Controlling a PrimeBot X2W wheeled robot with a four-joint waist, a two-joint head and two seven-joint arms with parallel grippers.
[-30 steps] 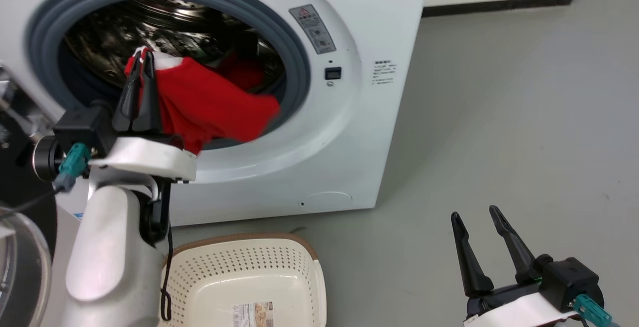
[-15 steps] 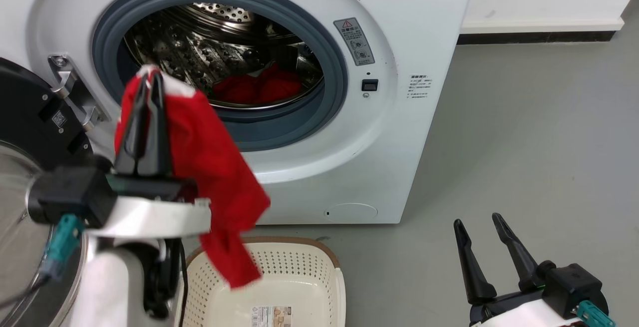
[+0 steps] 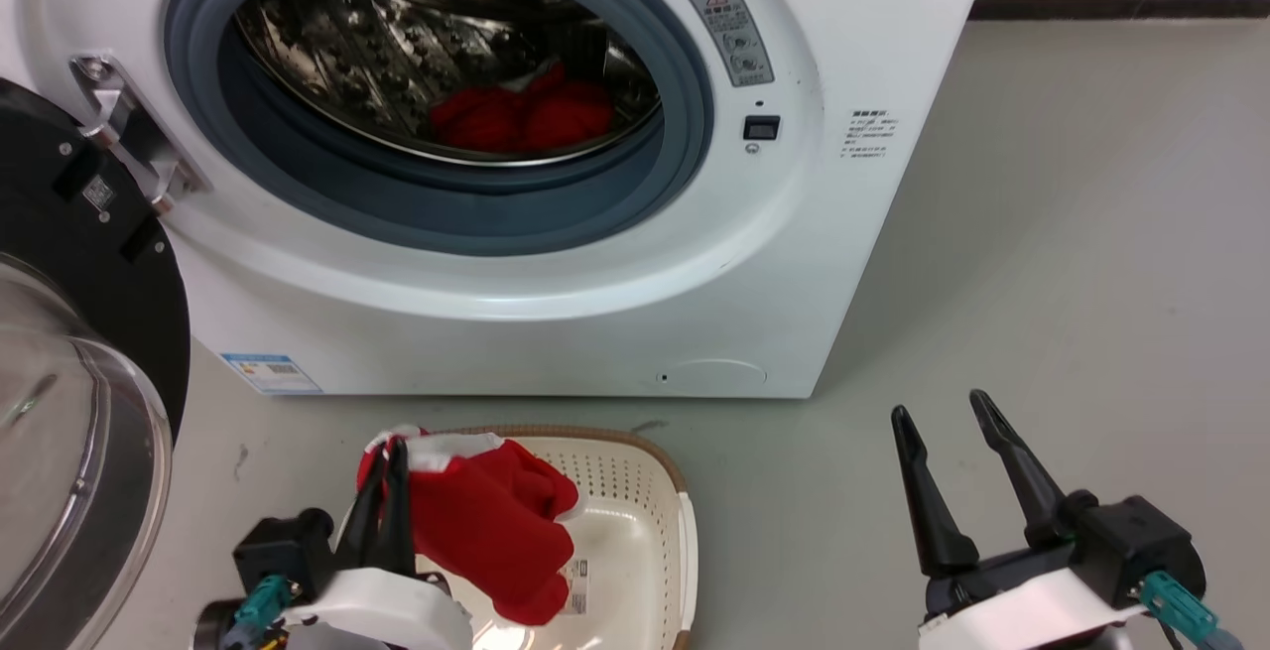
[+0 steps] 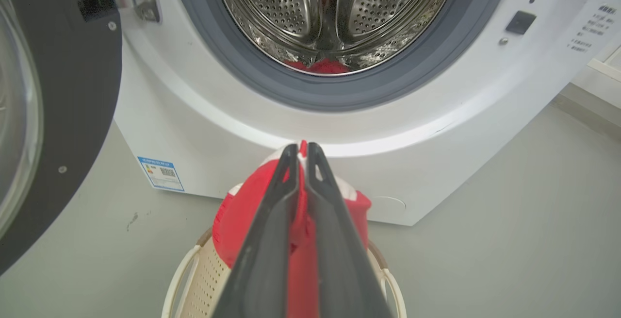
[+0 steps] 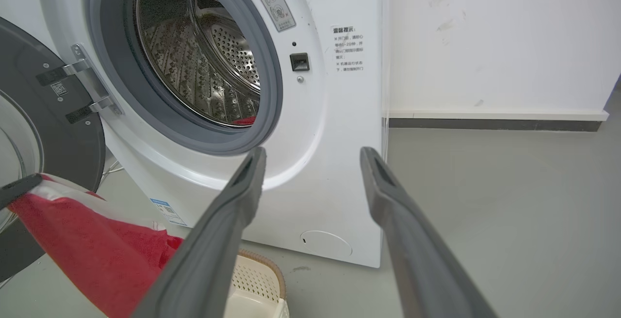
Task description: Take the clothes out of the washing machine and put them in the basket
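clothes [image 3: 496,521] | one dangling over left edge of basket [image 3: 635,481], being pinched tight by left gripper [image 3: 387,447] | more lying inside washing machine [image 3: 843,233] | right gripper [image 3: 938,407] idling, fingers apart

I see soft, matt cloth in the red garment [image 3: 486,521], with a white band at its top edge. The washing machine [image 3: 873,25] has a smooth, glossy white shell. Its porthole seal [image 3: 695,134] looks like matt grey rubber, and the drum [image 3: 347,45] is shiny perforated steel. The door [image 3: 60,452] is clear, reflective glass in a matt black frame. The basket [image 3: 645,491] is cream perforated plastic with a slight sheen. The floor [image 3: 1091,233] is matt grey and lightly scuffed. My right gripper [image 3: 938,405] has matt dark fingers [image 3: 918,501].
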